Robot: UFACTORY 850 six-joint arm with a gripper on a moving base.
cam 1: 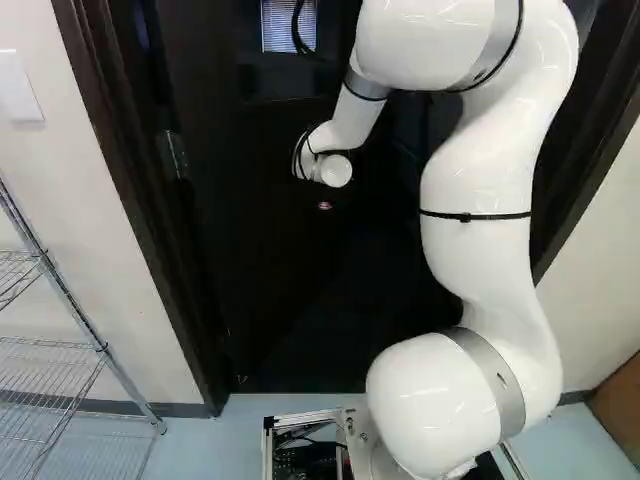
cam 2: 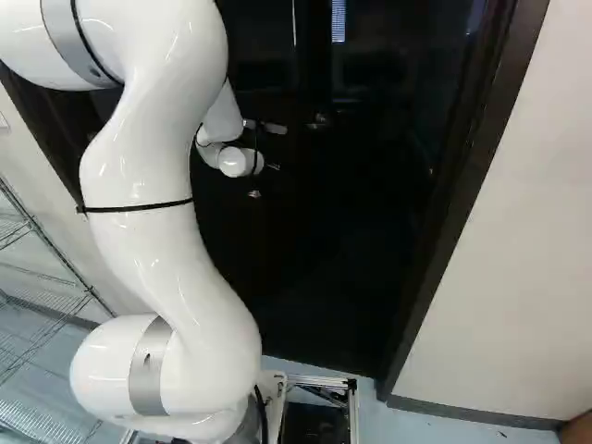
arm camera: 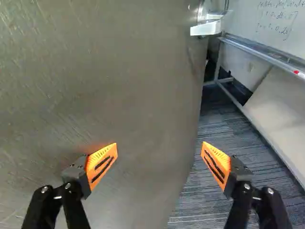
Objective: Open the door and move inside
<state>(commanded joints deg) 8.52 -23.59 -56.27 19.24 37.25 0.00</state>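
The jaws stand wide apart, their slotted orange pads [arm camera: 100, 164] near the scuffed door [arm camera: 105, 86] with its shiny metal handle [arm camera: 206, 28].

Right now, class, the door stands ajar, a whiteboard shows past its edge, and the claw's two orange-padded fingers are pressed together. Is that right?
Not quite: the claw is open. The wrist view shows its two orange-padded fingers standing wide apart. The rest holds: the door stands ajar, and a whiteboard shows past its edge.
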